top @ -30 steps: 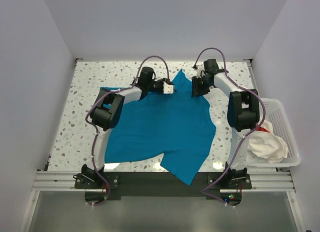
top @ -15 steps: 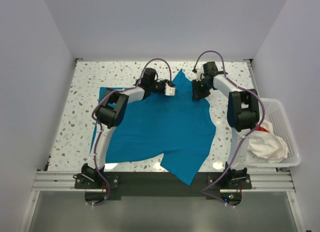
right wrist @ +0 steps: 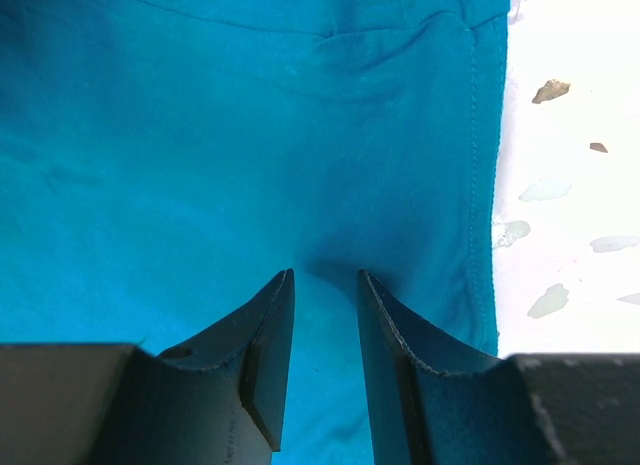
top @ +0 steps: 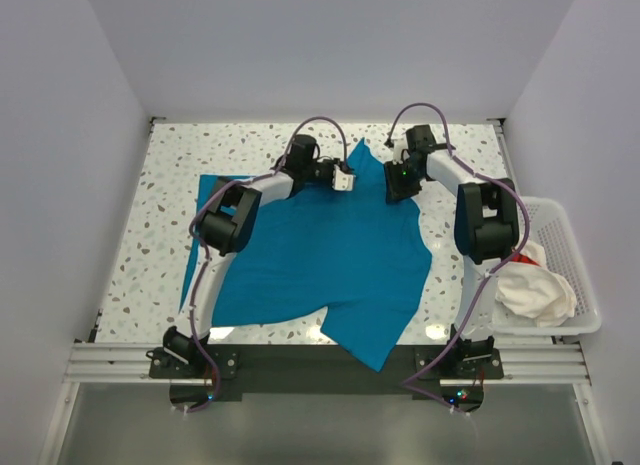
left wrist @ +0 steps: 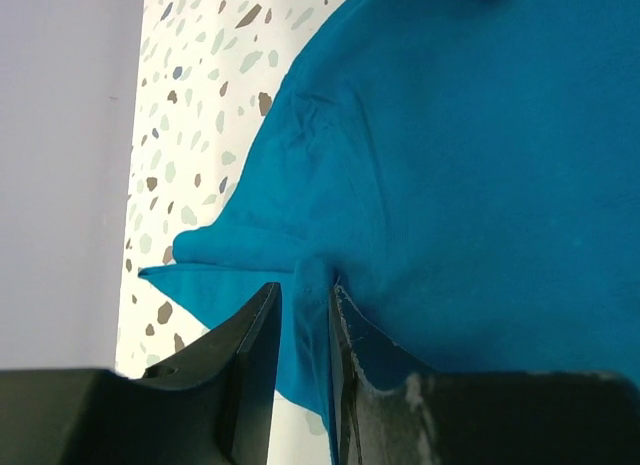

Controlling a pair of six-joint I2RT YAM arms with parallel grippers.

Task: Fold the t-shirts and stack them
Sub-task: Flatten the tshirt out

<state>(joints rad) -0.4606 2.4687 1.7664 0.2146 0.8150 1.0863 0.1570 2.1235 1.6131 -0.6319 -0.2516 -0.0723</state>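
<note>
No pinch yet holds the plain teal-blue cloth t-shirt (top: 330, 250) at its far edge: our left hand (left wrist: 305, 290) and right hand (right wrist: 325, 277) are part open at it. Next we probably fold it nearward.

Both arms are reached toward the far edge of the counter, elbows bowed outward. The left gripper (left wrist: 305, 285) is part open around a fold of the teal-blue t-shirt (left wrist: 480, 165) — the right gripper (right wrist: 325, 275) is likewise part open just over that cloth, pointed downward.

High overhead; both wrists close above t-shirt (top: 330, 255)
</note>
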